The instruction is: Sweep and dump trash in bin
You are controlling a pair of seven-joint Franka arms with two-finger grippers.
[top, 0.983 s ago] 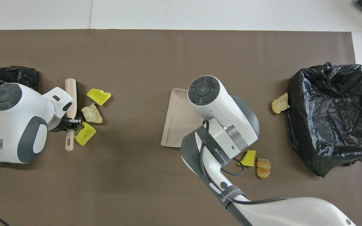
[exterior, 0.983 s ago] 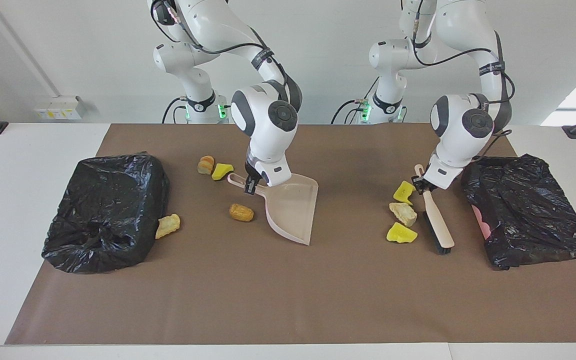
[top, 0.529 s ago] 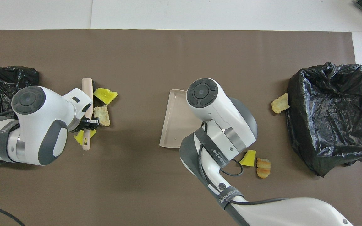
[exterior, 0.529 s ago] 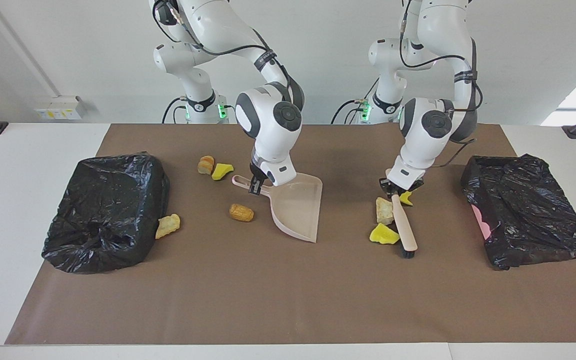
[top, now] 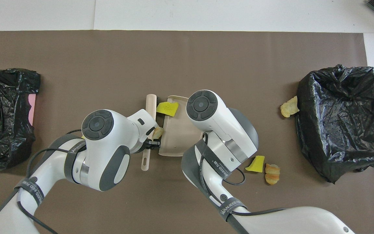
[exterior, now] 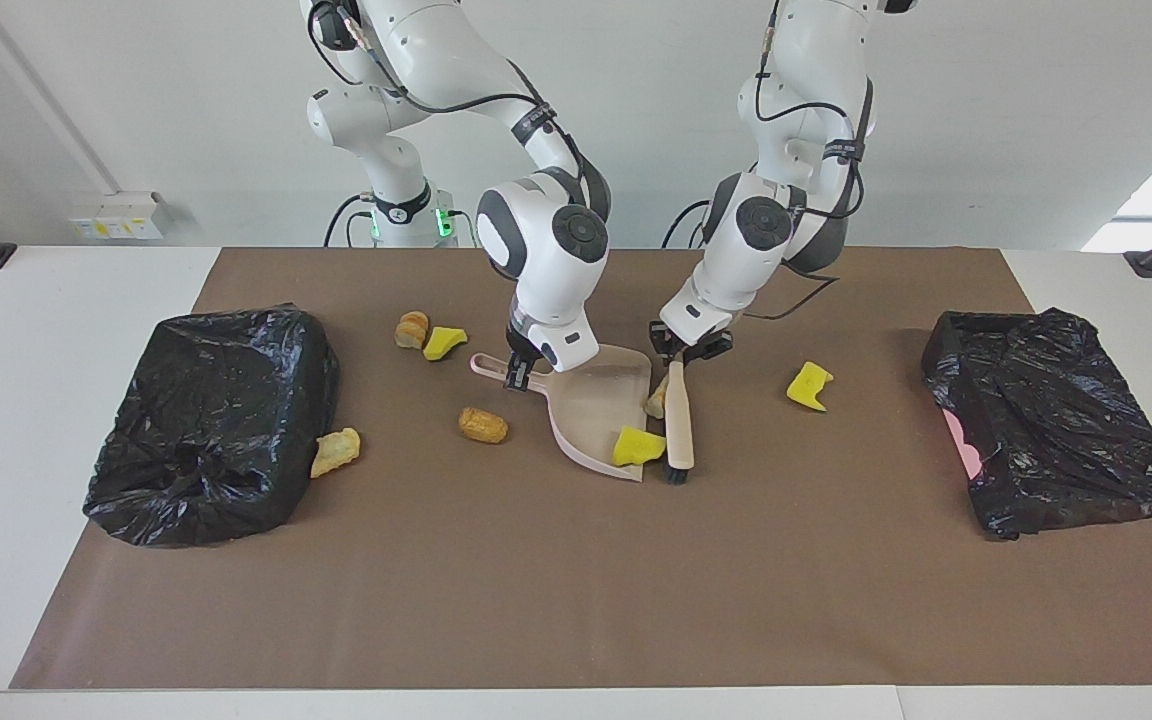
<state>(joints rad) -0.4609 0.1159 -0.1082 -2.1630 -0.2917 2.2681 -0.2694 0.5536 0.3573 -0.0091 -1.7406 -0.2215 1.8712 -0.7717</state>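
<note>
My right gripper point(exterior: 516, 372) is shut on the handle of the pale pink dustpan point(exterior: 591, 400) point(top: 178, 138), whose mouth faces the left arm's end. My left gripper point(exterior: 681, 350) point(top: 151, 143) is shut on the brush point(exterior: 678, 415) point(top: 150, 103), which stands bristles-down right at the pan's mouth. One yellow trash chunk point(exterior: 638, 446) point(top: 167, 109) lies on the pan's lip. A tan piece point(exterior: 656, 400) point(top: 157, 131) sits wedged between brush and pan. Another yellow chunk point(exterior: 808, 385) lies alone toward the left arm's end.
A black-bagged bin point(exterior: 211, 430) point(top: 342, 120) stands at the right arm's end, with a tan lump point(exterior: 336, 450) point(top: 289, 106) touching it. A second black-bagged bin point(exterior: 1051, 420) point(top: 5, 113) is at the left arm's end. An orange-brown lump point(exterior: 483, 425), a yellow chunk point(exterior: 444, 342) and a brown piece point(exterior: 411, 328) lie beside the pan.
My left arm has swept the brush across the mat to the dustpan's mouth, pushing a yellow chunk and the tan piece along. One yellow chunk stayed behind. The pan turned slightly.
</note>
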